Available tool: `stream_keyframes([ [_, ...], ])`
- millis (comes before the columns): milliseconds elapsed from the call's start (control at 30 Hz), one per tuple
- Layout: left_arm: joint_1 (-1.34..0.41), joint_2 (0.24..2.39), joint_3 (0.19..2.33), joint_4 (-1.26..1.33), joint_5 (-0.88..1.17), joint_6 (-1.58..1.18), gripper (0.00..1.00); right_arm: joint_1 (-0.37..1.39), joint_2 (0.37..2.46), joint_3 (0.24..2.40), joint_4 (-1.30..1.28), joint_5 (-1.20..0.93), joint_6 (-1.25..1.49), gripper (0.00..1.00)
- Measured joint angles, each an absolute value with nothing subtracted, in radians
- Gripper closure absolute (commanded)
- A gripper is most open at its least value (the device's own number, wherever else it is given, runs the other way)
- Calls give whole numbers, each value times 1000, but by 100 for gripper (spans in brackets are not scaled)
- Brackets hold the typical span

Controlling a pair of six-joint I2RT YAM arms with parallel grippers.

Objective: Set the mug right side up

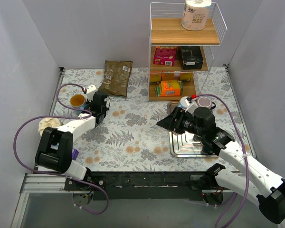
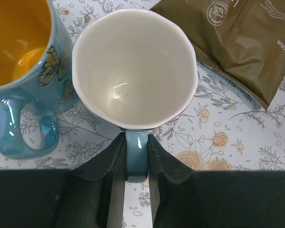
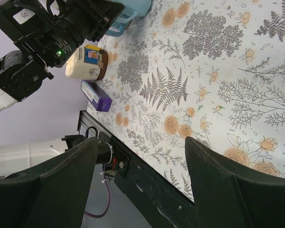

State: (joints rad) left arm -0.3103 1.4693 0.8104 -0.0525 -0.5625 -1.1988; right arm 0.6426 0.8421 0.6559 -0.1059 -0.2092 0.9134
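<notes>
My left end effector is pressed in on the pale blue handle of the mug, one dark finger on each side of it. The mug stands right side up on the counter, and its white inside faces the wrist camera. Just beside it on my left stands a blue butterfly mug with a yellow inside, also upright. The two rims are close, but I cannot tell whether they touch. Beyond the mug, to the right, a brown pouch lies flat on the floral cloth. My right end effector is spread wide and holds nothing. It hangs over the middle of the counter, at the left edge of a metal tray. At the far right a wire rack holds boxes, with a paper roll on its top shelf.
</notes>
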Motion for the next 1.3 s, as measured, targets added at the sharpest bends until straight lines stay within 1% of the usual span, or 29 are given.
stream_keyframes([
  [67, -303, 1497, 810, -10, -564, -1180, 100, 637, 853, 656, -106, -218, 913, 16],
  [100, -303, 1511, 811, 8, -566, -1172, 95, 634, 857, 656, -106, -221, 913, 15],
  [133, -303, 1524, 815, 27, -569, -1166, 88, 632, 860, 656, -106, -224, 913, 13],
  [200, -300, 1541, 825, 46, -569, -1158, 70, 628, 861, 656, -107, -228, 911, 10],
  [300, -298, 1551, 830, 56, -559, -1145, 54, 628, 861, 656, -116, -223, 905, 6],
  [333, -297, 1552, 830, 54, -558, -1142, 41, 627, 861, 656, -125, -217, 902, 6],
  [433, -297, 1552, 832, 51, -553, -1140, 24, 623, 862, 658, -169, -196, 885, 4],
  [533, -297, 1543, 833, 42, -536, -1142, 18, 608, 863, 659, -211, -175, 868, 1],
  [567, -297, 1534, 833, 36, -525, -1145, 11, 601, 866, 661, -227, -170, 860, 2],
  [667, -297, 1477, 833, 22, -463, -1149, 2, 578, 884, 674, -274, -167, 820, 1],
  [833, -297, 1319, 858, 5, -346, -1162, 2, 556, 965, 743, -379, -150, 719, 1],
  [1000, -297, 1182, 915, -25, -213, -1188, 2, 556, 1019, 766, -450, -42, 669, 2],
  [1067, -297, 1139, 917, -37, -162, -1203, 2, 556, 1030, 766, -470, 20, 678, 3],
  [1167, -297, 1093, 910, -57, -91, -1229, 2, 556, 1058, 772, -473, 118, 728, 4],
  [1300, -297, 1053, 883, -79, -12, -1254, 2, 564, 1149, 817, -479, 234, 822, 3],
])
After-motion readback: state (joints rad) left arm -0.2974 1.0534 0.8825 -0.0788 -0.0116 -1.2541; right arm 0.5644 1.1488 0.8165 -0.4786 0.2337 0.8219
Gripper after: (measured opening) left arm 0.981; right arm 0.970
